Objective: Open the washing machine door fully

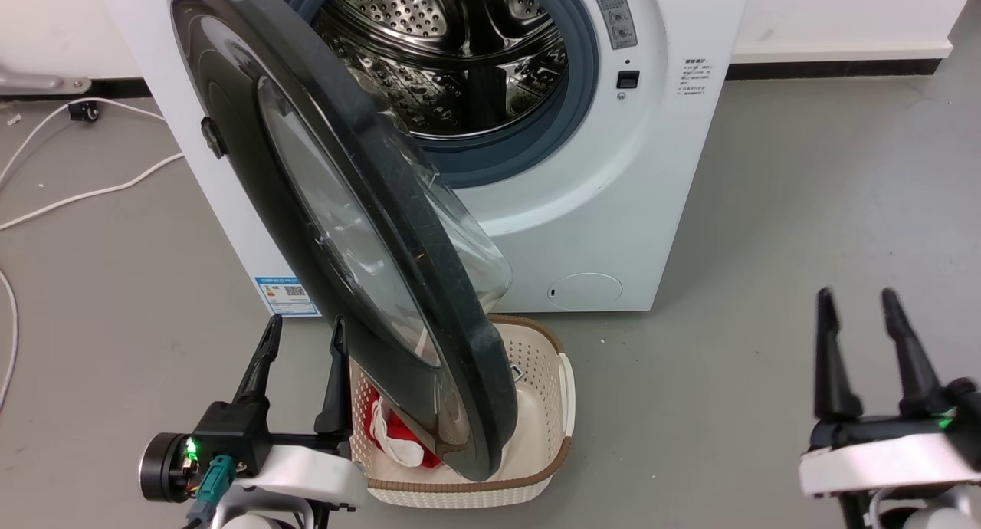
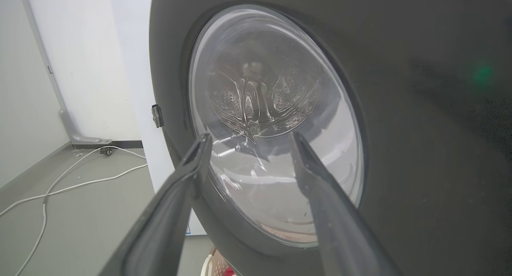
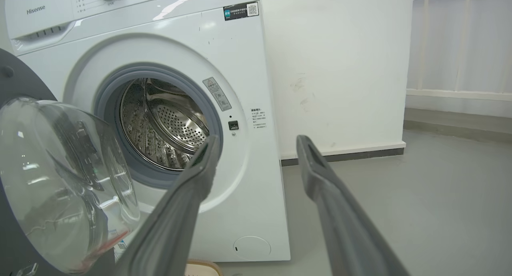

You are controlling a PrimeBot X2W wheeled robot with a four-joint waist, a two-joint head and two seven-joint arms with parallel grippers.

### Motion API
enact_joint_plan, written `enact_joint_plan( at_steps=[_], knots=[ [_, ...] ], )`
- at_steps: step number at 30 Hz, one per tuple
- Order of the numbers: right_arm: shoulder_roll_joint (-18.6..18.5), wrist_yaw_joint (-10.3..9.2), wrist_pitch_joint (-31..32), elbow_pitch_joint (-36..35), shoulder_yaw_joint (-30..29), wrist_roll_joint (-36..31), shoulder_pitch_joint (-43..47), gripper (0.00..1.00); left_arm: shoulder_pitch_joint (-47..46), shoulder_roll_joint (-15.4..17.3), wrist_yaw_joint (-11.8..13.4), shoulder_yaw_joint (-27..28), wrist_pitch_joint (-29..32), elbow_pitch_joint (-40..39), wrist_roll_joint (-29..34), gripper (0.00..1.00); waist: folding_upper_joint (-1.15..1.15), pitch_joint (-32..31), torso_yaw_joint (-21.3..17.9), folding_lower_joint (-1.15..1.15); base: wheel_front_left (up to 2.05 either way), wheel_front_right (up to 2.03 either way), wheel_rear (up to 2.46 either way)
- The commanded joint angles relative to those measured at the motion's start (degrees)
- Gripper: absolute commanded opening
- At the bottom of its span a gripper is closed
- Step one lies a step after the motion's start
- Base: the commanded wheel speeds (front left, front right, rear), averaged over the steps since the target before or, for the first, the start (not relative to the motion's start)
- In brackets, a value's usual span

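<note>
The white washing machine [image 1: 644, 169] stands ahead with its steel drum [image 1: 452, 46] exposed. Its round black washing machine door [image 1: 230, 115], with a clear bulging glass bowl, hangs swung out toward me on a hinge at the left, standing roughly edge-on above the basket. My left gripper [image 1: 305, 331] is open just left of the door's lower outer face, holding nothing. Through the left wrist view the door [image 2: 420, 148] looms close behind the open fingers [image 2: 188, 176]. My right gripper [image 1: 857, 303] is open, far to the right over bare floor; the washing machine [image 3: 240, 68] and door's glass bowl [image 3: 60, 180] show there.
A cream laundry basket [image 1: 548, 376] with red and white cloth sits on the floor under the door's lower edge. White cables [image 1: 84, 195] trail across the grey floor at the left. A white wall [image 3: 340, 68] runs behind, to the right of the machine.
</note>
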Motion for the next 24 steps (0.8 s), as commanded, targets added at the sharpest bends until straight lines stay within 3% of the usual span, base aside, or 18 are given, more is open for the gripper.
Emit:
enact_joint_plan(
  at_steps=[1, 8, 22, 23, 24],
  knots=[
    [0.5, -0.03, 0.4, -0.7, 0.5, -2.7, 1.5, 1.00, -0.6, 0.0, 0.0, 0.1, -0.1, 0.0, 0.3, 1.00, 0.00, 0.0, 0.0, 0.00, 0.00, 0.00, 0.00],
    [1.6, -0.03, 1.2, -0.3, 2.0, -9.2, 5.0, 1.00, -1.0, 0.0, -0.1, 0.2, -0.1, 0.2, 0.4, 1.00, 0.00, 0.2, 0.1, 0.00, 0.00, 0.00, 0.00],
    [1.6, -0.03, 0.8, 1.5, 2.2, -7.7, 3.5, 1.00, -1.1, 0.0, -0.2, 0.1, -0.1, 0.5, 1.0, 1.00, 0.00, 0.7, 0.1, 0.00, 0.00, 0.00, 0.00],
    [1.6, -0.03, 0.7, 1.5, 2.2, -7.9, 3.5, 1.00, -1.2, 0.0, -0.2, 0.1, -0.1, 0.5, 1.0, 0.47, 0.00, 0.7, 0.2, 0.00, 0.00, 0.00, 0.00],
    [1.6, -0.03, 0.7, 1.6, 2.2, -8.0, 3.4, 1.00, -1.2, 0.0, -0.2, 0.1, -0.1, 0.5, 0.9, 0.00, 0.00, 0.7, 0.2, 0.00, 0.00, 0.00, 0.00]
  ],
)
